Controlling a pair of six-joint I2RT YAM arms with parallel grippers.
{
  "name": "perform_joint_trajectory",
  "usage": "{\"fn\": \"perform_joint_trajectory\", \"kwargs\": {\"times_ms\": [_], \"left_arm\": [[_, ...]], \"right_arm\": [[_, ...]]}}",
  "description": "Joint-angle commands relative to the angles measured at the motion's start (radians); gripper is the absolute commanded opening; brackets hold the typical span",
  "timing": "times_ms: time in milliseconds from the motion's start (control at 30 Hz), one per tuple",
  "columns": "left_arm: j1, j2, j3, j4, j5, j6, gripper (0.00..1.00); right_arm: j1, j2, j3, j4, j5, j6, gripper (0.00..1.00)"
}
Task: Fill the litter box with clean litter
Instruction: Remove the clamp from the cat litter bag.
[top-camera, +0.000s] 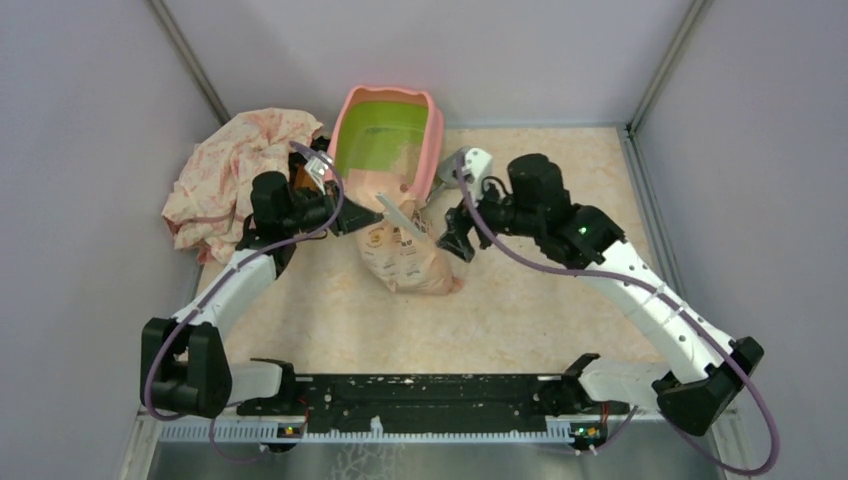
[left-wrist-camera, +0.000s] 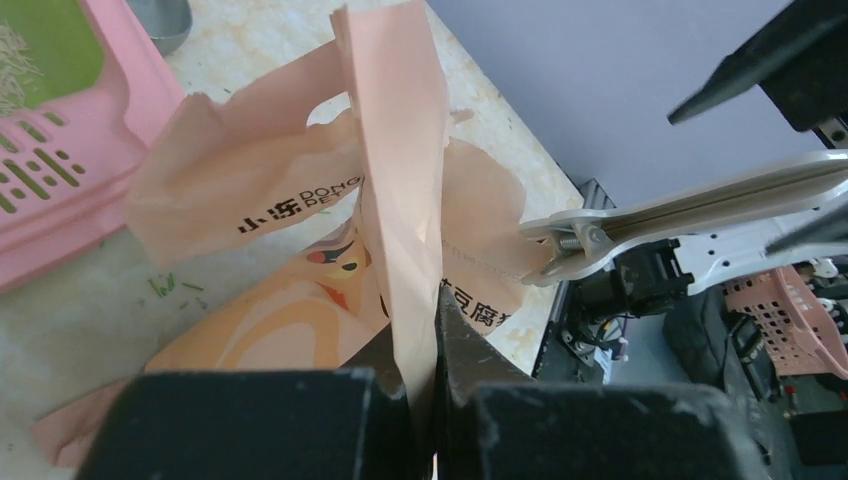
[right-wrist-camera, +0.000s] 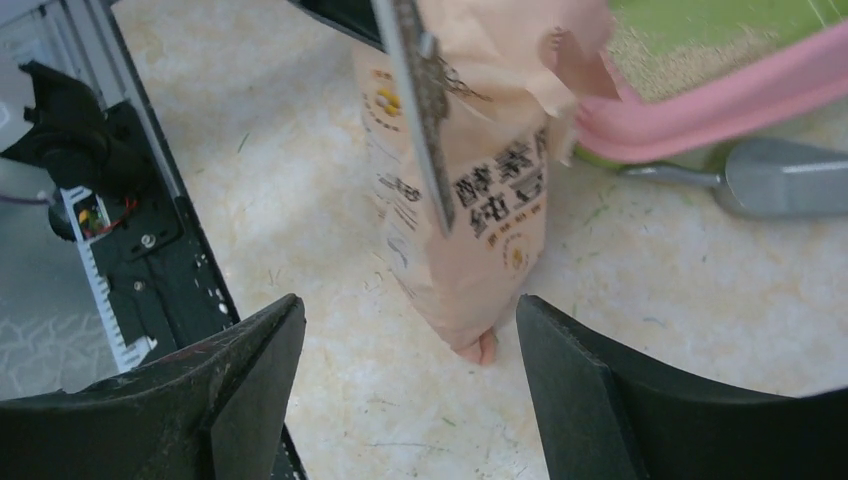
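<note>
The litter box (top-camera: 434, 133), pink-rimmed and lime green inside, stands at the back middle of the table. Pale granules of clean litter (right-wrist-camera: 672, 62) lie on its floor. A peach-pink bag (top-camera: 405, 255) with Chinese lettering leans against the box's near side. My left gripper (top-camera: 345, 215) is shut on the bag's torn top flap (left-wrist-camera: 395, 150), with the jaws pinching the paper. My right gripper (right-wrist-camera: 408, 305) is open just right of the bag. The bag's bottom corner (right-wrist-camera: 478, 345) lies a little ahead of its jaws, untouched.
A silver scoop (right-wrist-camera: 775, 178) lies on the table right of the box. A flat silver metal tool (left-wrist-camera: 700, 205) sticks out at the bag's top. A crumpled floral cloth (top-camera: 235, 175) sits at the back left. Grey walls enclose the table.
</note>
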Motion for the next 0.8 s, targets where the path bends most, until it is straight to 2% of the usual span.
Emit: {"fn": "perform_joint_trajectory", "kwargs": {"times_ms": [0, 167, 333, 467, 767], "left_arm": [[0.014, -0.015, 0.065, 0.138, 0.110, -0.075, 0.00], [0.031, -0.017, 0.069, 0.132, 0.138, -0.085, 0.00], [0.042, -0.029, 0.070, 0.135, 0.161, -0.099, 0.00], [0.050, -0.032, 0.073, 0.136, 0.170, -0.106, 0.00], [0.053, -0.033, 0.072, 0.159, 0.187, -0.128, 0.00]], "right_arm": [[0.163, 0.075, 0.134, -0.032, 0.180, -0.108, 0.76], [0.211, 0.197, 0.244, 0.018, 0.306, -0.098, 0.69], [0.224, 0.262, 0.307, 0.076, 0.379, -0.131, 0.77], [0.238, 0.306, 0.364, 0.074, 0.331, -0.151, 0.81], [0.273, 0.318, 0.367, 0.083, 0.199, -0.158, 0.82]]}}
